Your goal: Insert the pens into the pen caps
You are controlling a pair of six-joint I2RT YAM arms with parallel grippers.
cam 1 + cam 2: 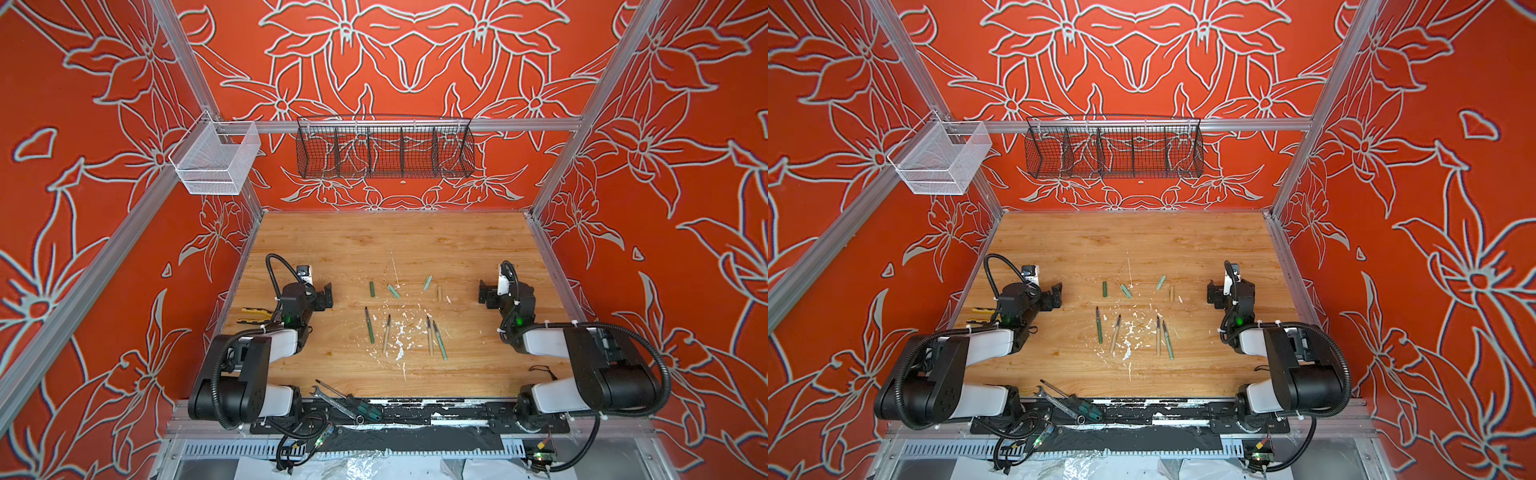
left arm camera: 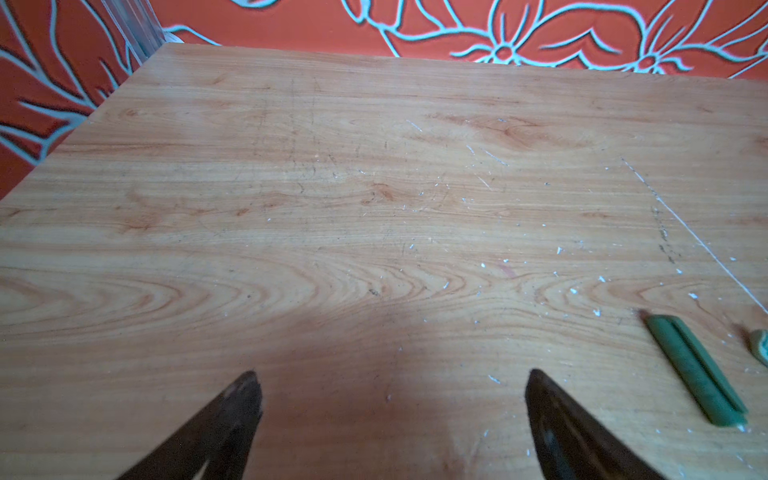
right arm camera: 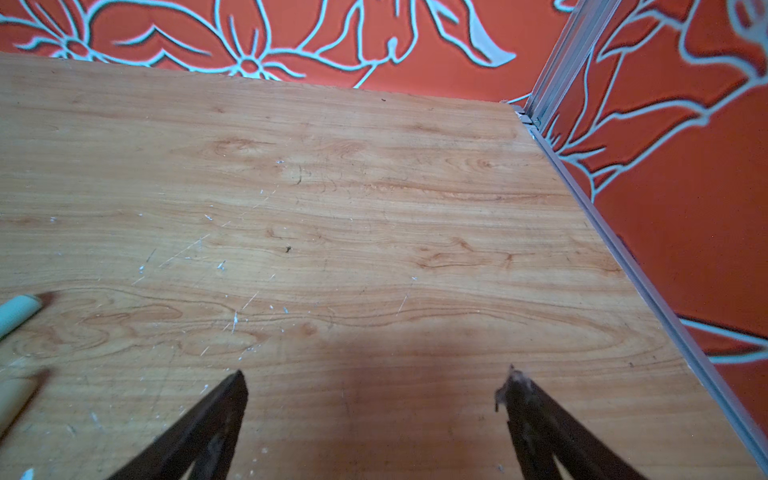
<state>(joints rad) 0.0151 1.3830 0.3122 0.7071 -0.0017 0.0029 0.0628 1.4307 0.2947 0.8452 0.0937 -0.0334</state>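
You're looking into a robot lab cell: an aluminium frame (image 1: 519, 124) boxes in a wood tabletop (image 1: 374, 245), with red floral walls (image 1: 415, 50) on three sides. The left arm (image 1: 245, 361) and right arm (image 1: 602, 365) stand at its near edge, a wire basket (image 1: 384, 151) hangs from the back rail, and a wrench (image 1: 337, 404) and loose cabling (image 1: 299, 434) lie by that edge.

Table (image 1: 374, 241), centre: four pens in a row, each lying front-to-back with its tip to the rear. Left to right: pen 1 (image 1: 369, 325), pen 2 (image 1: 386, 333), pen 3 (image 1: 429, 336), pen 4 (image 1: 440, 340); 3 and 4 lie just beside each other.

Behind them is a row of caps: cap 1 (image 1: 372, 289), cap 2 (image 1: 393, 291), cap 3 (image 1: 427, 282), cap 4 (image 1: 438, 293).

Left gripper (image 1: 330, 296) is left of the caps, right gripper (image 1: 482, 294) right of them, both well apart from them.

Pliers (image 1: 253, 314) lie at the left edge. Wrench (image 1: 336, 401) and screwdriver (image 1: 365, 408) lie side by side at the front edge.

Wire basket (image 1: 384, 147) hangs on the rear rail, mesh bin (image 1: 216, 160) at the rear left corner.
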